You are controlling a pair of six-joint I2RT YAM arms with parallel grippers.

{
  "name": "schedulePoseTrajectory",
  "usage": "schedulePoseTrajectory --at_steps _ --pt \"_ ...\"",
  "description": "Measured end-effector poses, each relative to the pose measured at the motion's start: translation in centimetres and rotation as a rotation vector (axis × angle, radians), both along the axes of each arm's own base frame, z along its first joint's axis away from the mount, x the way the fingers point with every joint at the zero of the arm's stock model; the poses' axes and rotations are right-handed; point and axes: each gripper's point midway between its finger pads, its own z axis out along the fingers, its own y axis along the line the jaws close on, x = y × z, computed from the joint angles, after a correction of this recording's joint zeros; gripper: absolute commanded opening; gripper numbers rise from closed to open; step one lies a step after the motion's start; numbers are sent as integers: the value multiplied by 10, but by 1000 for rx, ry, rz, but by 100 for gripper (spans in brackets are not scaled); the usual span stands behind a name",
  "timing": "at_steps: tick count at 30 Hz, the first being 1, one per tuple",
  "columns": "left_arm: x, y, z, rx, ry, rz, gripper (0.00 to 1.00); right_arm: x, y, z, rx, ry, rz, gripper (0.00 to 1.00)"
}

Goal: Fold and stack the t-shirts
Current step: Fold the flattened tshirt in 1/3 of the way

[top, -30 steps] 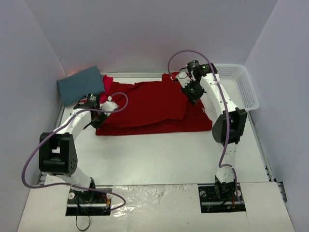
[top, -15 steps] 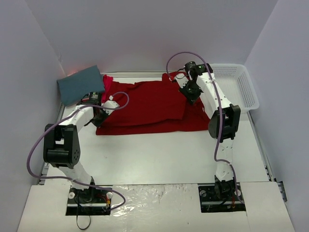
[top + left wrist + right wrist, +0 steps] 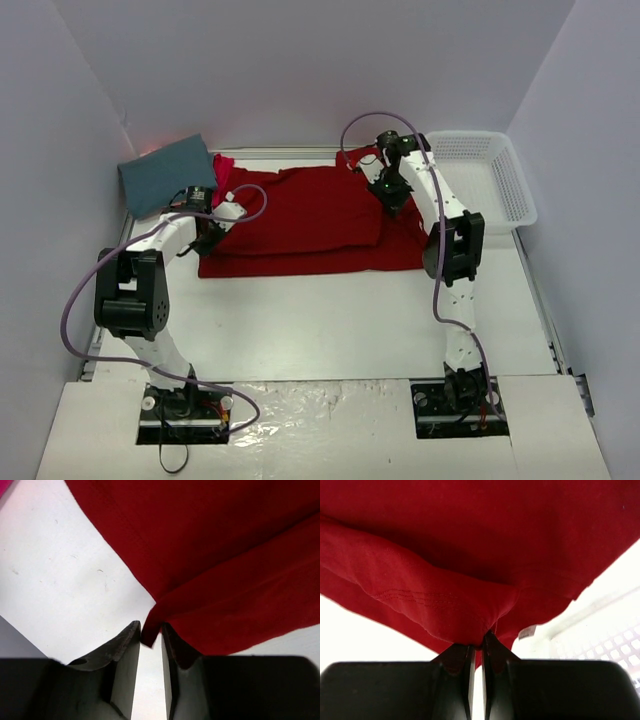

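Observation:
A deep red t-shirt (image 3: 320,220) lies partly folded across the back of the table. My left gripper (image 3: 214,228) is shut on its left edge; in the left wrist view a corner of red cloth (image 3: 150,630) sits between the fingers. My right gripper (image 3: 390,188) is shut on the shirt's right upper edge, with a bunched hem (image 3: 470,615) pinched at the tips. A folded slate-teal t-shirt (image 3: 167,172) lies at the back left corner. A pinkish-red t-shirt (image 3: 222,170) peeks out between it and the deep red one.
A white mesh basket (image 3: 490,175) stands at the back right, next to the right arm; it also shows in the right wrist view (image 3: 615,650). Walls close in the table on the left, back and right. Bare white table (image 3: 330,320) lies in front of the shirt.
The right gripper has moved a little to the left with the deep red shirt held. The shirt's front edge has slid back a little and its right upper part has bunched up.

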Motion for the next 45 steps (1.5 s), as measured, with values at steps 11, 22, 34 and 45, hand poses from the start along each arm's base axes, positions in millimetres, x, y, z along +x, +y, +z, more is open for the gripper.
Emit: schedulePoseTrajectory --at_steps 11,22,34,45 --pt "12 5 11 17 -45 30 40 31 -7 -21 -49 -63 -43 36" --pt "5 6 51 7 -120 50 47 74 -8 0 -44 -248 -107 58" --pt "-39 13 98 -24 -227 93 50 -1 -3 -27 30 -41 -68 51" --pt "-65 12 88 -50 -196 121 50 -38 29 -31 198 78 17 49"
